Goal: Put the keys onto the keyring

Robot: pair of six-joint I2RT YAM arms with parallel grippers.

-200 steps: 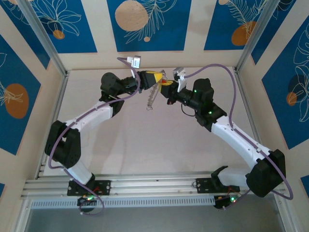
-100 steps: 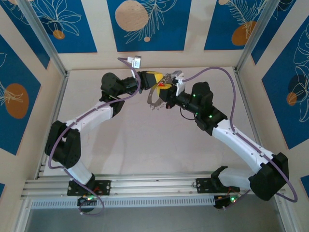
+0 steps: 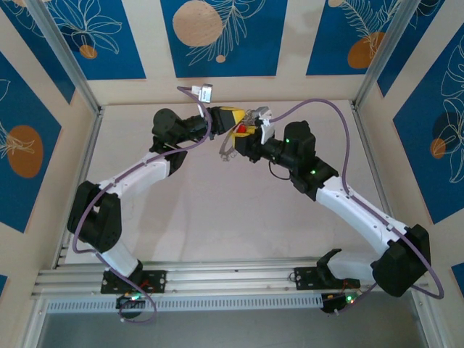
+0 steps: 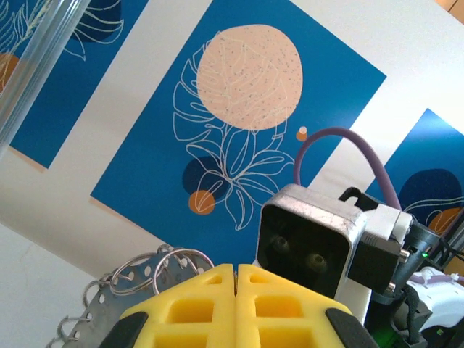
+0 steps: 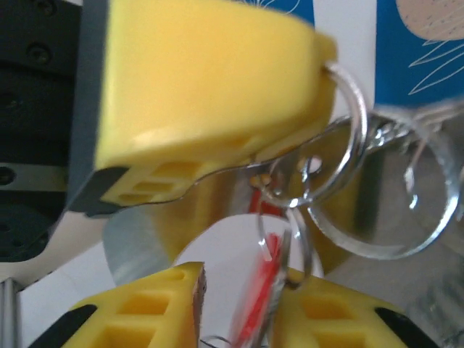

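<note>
Got the left gripper [image 3: 241,120] left and the right gripper [image 3: 247,133] right, tip to tip above the far middle of the table [image 3: 217,210] — close to the back wall [image 3: 225,88]. Keyring [image 4: 109,286] pinched in the left tips, key [image 5: 264,290] just below it — between the right fingers [image 5: 145,312].

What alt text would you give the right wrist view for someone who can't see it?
Blurry close-up: the yellow-fingered left gripper clamps the keyring, its metal loops dangling at right. Below, the right gripper stands open, with a small red key between its yellow fingers.
</note>
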